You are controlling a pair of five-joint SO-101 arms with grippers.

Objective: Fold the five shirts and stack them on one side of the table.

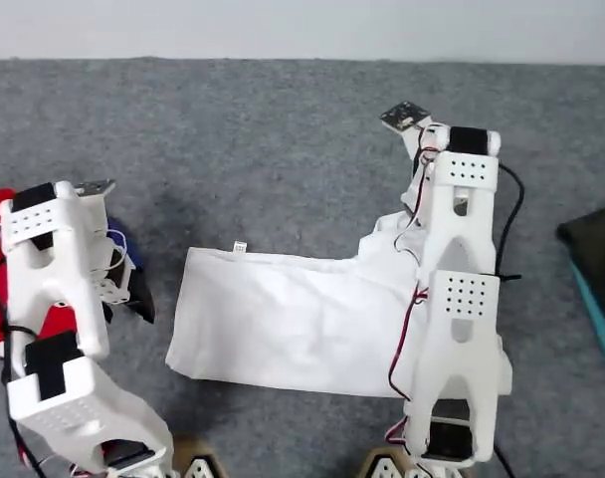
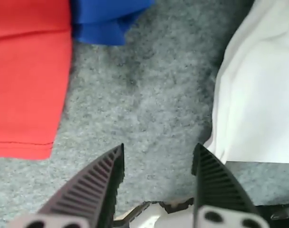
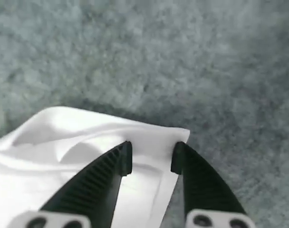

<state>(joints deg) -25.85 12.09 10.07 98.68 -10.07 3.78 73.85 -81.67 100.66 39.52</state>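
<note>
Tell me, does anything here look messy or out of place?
The white shirt in the middle lies half-folded and crooked, one part sticking out under the right gripper. A red shirt lies at one edge, a dark cloth at the other.

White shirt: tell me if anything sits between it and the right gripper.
Nothing visible does. The right gripper is closing around a corner of the white shirt, and no other object lies between them. Past that corner there is just the grey table cover.
</note>
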